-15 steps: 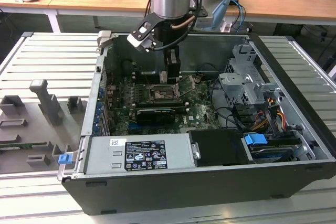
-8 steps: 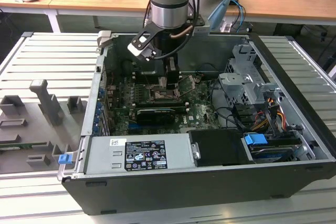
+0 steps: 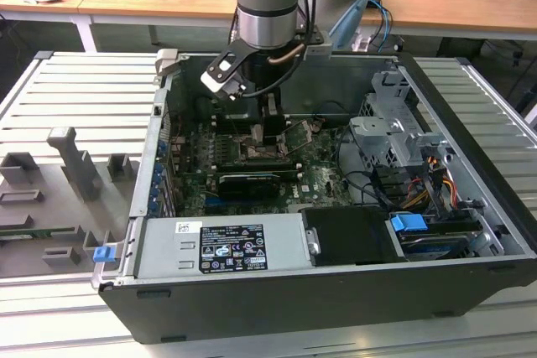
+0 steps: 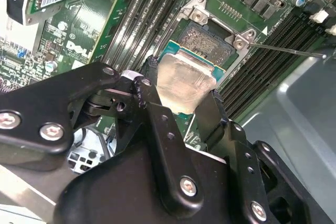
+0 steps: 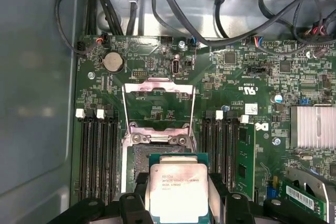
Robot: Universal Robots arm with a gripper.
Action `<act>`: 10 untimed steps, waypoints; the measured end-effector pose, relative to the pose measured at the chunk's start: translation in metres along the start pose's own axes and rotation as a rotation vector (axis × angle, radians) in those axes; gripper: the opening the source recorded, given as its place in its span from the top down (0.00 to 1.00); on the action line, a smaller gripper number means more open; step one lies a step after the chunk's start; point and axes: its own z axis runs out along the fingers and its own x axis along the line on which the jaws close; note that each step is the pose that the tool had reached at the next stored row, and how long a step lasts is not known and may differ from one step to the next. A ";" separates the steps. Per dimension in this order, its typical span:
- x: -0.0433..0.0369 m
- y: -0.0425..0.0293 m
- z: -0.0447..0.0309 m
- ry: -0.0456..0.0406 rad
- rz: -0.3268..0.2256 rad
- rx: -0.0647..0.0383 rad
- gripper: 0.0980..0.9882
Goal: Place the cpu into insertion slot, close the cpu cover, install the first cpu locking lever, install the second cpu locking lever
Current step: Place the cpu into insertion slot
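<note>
One cpu [image 5: 176, 195], one insertion slot [image 4: 207, 40], one cpu cover [image 5: 157, 83] (hinged frame, counts as a single piece). One gripper [image 4: 181, 93], two fingers [image 4: 157, 124]. One coin cell [image 5: 112, 62]. Memory slots [image 5: 97, 161]: two banks, one either side of the insertion slot. One computer case [image 3: 252, 308].

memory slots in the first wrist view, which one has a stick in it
The one holding the green module, outermost in the bank on the finned heatsink side; the other slots stand empty.
</note>
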 end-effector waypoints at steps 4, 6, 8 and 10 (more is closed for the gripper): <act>0.0015 -0.0024 0.0024 0.0000 0.000 0.000 0.52; 0.0037 -0.0026 0.0041 0.0000 0.000 0.000 0.52; 0.0059 -0.0028 0.0075 0.0001 0.001 0.000 0.52; 0.0077 -0.0032 0.0121 -0.0007 0.010 0.000 0.52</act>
